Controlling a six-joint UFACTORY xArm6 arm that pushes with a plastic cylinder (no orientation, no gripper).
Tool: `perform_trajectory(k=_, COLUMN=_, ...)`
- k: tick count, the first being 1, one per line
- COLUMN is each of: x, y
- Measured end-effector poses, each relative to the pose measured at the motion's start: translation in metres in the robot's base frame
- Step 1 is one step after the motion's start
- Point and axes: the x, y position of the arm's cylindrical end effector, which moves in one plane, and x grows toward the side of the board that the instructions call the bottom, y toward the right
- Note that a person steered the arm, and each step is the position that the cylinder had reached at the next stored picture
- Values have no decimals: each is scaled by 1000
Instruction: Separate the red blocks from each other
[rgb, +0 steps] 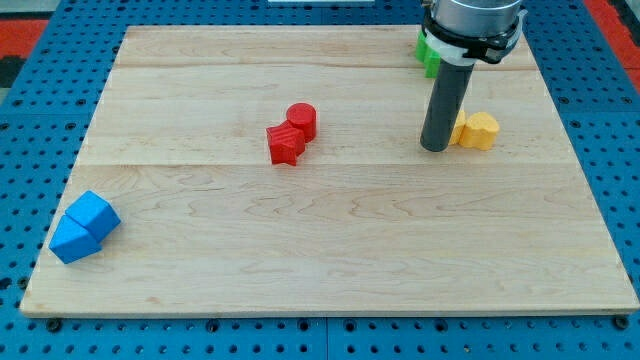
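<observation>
Two red blocks touch near the board's middle: a red cylinder (302, 120) and, just below and left of it, a red star-shaped block (286, 144). My tip (435, 148) rests on the board well to their right, about a quarter of the board's width away. It stands right against the left side of a yellow block.
A yellow heart-shaped block (477, 130) lies just right of my tip. A green block (429, 52) sits at the view's top right, partly hidden by the arm. Two blue blocks (84, 226) touch at the board's lower left. The wooden board (320, 250) lies on a blue pegboard.
</observation>
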Motion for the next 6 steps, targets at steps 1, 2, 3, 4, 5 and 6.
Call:
perform_trajectory(k=1, x=1, y=2)
perform_trajectory(k=2, x=2, y=0)
perform_trajectory(k=3, x=-4, y=-52)
perform_trajectory(k=4, x=-15, y=-97)
perform_trajectory(k=5, x=-21, y=-142)
perform_trajectory(k=6, x=-36, y=-154)
